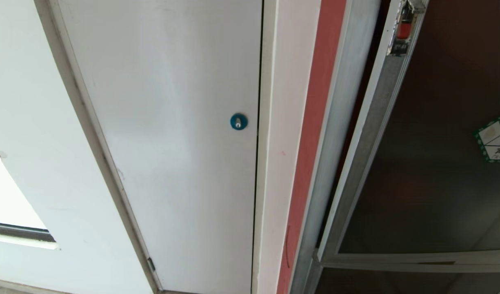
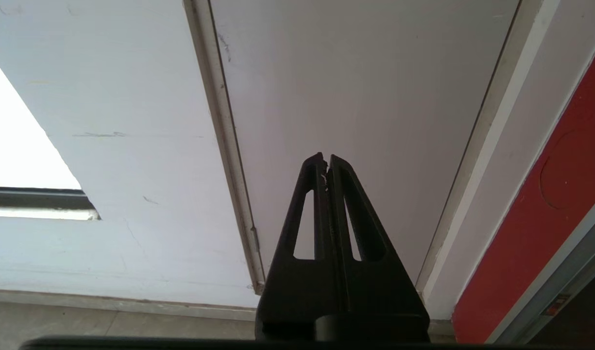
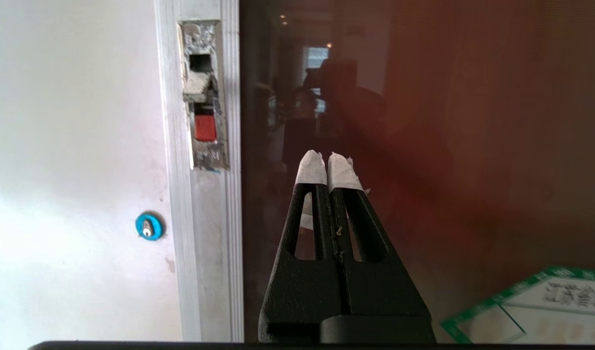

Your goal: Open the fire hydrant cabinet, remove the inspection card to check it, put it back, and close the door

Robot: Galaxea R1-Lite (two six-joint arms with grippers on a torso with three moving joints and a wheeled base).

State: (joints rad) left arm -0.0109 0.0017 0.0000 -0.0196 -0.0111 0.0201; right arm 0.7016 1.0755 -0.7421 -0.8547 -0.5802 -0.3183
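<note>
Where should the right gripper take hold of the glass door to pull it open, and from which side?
At the small red latch set in the door frame's silver strip, on the edge nearest the white door. The glass offers no grip; the latch recess and the free edge of the door, already ajar, each offer a catch. The right gripper, shut with taped tips, faces the glass, so approaching head-on and shifting toward that edge looks best.

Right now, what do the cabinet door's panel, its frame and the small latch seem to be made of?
Door panel: dark tinted glass, glossy; it mirrors the room. Frame: silver metal, likely aluminium, brushed, ribbed and scuffed. Latch: red, probably plastic, in a worn metal housing.
</note>
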